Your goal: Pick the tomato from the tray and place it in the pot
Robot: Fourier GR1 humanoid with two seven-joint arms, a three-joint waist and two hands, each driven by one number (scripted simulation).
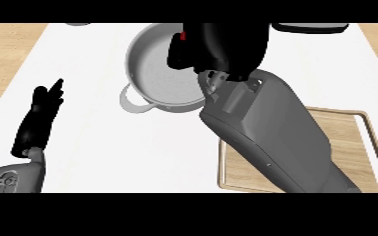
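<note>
A grey metal pot [159, 75] with a loop handle stands on the white counter at upper centre. My right hand [221, 47] hangs over the pot's right rim with its fingers curled round the red tomato [180, 37]; only a small red patch of it shows at the hand's left edge. The wooden tray [347, 140] lies at the lower right, largely covered by my right forearm. My left hand [38, 117] rests open at the left edge, fingers pointing up, far from the pot.
A grey object [310, 27] shows at the top right edge and another small one [77, 24] at the top left. Wooden surfaces border the white counter [111, 145] on both sides.
</note>
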